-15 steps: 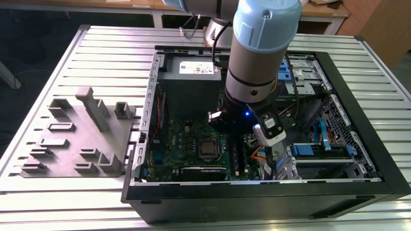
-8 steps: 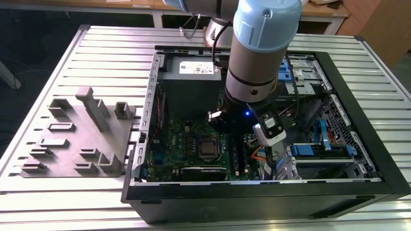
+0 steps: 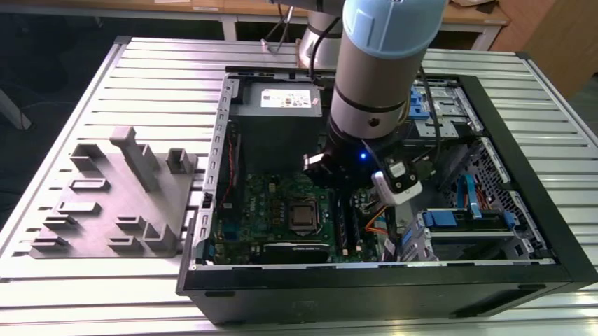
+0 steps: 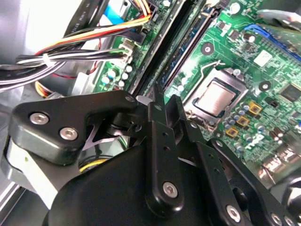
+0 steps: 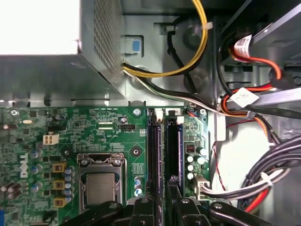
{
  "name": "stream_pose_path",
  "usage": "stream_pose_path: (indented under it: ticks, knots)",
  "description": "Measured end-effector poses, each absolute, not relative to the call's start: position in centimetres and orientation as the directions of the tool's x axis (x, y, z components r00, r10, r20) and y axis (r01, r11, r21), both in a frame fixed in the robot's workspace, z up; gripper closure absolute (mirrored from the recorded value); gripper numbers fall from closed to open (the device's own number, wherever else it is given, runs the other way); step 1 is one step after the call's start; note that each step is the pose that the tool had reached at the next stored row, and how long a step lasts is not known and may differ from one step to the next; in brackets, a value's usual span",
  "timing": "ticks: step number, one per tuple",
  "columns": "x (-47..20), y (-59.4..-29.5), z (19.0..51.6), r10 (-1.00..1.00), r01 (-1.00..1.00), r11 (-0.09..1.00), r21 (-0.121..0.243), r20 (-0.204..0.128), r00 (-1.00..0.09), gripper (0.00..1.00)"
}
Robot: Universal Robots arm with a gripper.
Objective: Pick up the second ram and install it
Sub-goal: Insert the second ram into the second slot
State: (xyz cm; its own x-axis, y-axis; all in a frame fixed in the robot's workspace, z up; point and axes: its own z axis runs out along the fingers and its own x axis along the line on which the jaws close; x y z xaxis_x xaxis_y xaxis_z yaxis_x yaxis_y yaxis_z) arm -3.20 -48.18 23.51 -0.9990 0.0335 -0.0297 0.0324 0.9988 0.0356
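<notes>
The black tool (image 5: 160, 207) pinches the long dark second ram (image 5: 156, 155) upright over the green motherboard's (image 5: 94, 127) black slots (image 5: 173, 150).

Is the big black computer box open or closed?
Open. The computer case has no cover on top, so the green motherboard and its silver chip show inside.
</notes>
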Motion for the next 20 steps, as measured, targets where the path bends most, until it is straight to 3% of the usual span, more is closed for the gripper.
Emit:
stream_pose_path:
  ticks: [10,13,14,20]
  knots:
    - [-3.20,-48.18,23.93,0.033,0.032,0.999,0.036,-0.030,-0.999,0.78]
    - [-3.20,-48.18,23.94,0.033,0.032,0.999,0.036,-0.030,-0.999,0.86]
    - [-3.20,-48.18,23.94,0.033,0.032,0.999,0.036,-0.030,-0.999,0.93]
    - [-3.20,-48.18,24.02,0.033,0.032,0.999,0.036,-0.030,-0.999,0.93]
